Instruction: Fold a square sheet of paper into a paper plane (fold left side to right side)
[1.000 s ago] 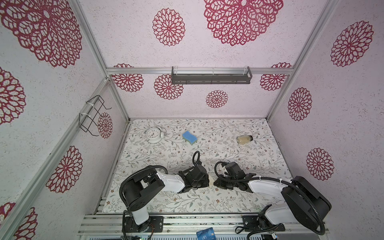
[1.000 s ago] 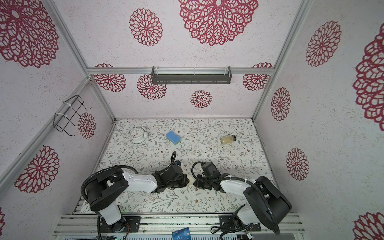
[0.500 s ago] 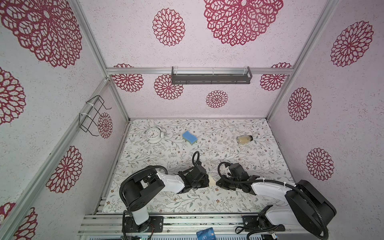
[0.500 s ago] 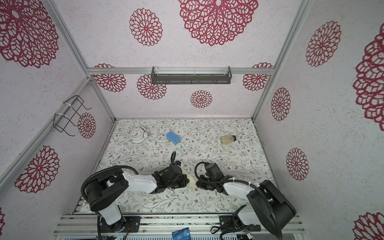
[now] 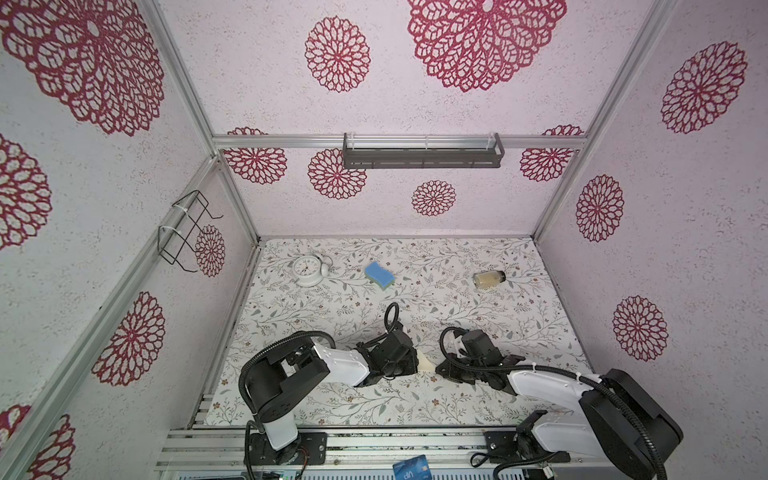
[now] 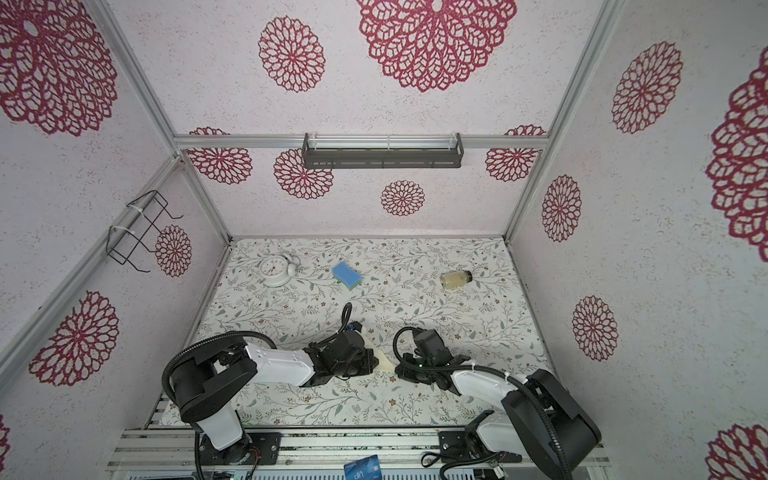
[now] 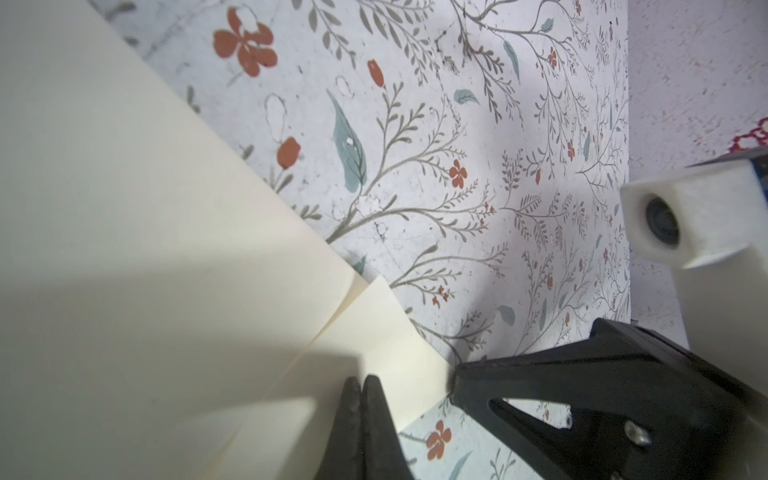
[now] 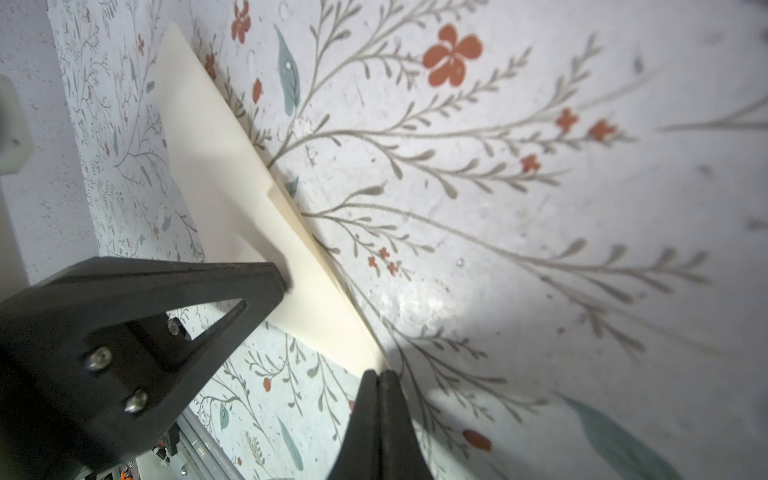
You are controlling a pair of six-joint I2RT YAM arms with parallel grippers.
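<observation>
- left hand [image 7: 362, 386]: clenched tight, tips planted on top of the paper plane [image 7: 208, 291] near its edge. Looks like a press to me, not a pinch.
- paper plane [image 5: 427, 365]: lies flat on the counter [image 7: 457, 124] right between the 2 hands. In a top view only a small cream sliver peeks out. The left wrist view shows 1 flap edge and a crease, so I'd guess it's well past the first fold.
- right hand [image 8: 380, 380]: also clenched, tips right at the paper's pointed corner. Can't tell if the corner is nipped between the fingers or just pinned under them.
- my take: this is crease-setting. To do it well, use the left hand as the anchor, pressing straight down. Then run the right tips along the fold line, low and slow. Thin paper probably skids on that printed counter, so a sideways shove from the anchor could knock the layers out of line.
- blue sponge [image 5: 379, 276] is well apart at the back, no bother.
</observation>
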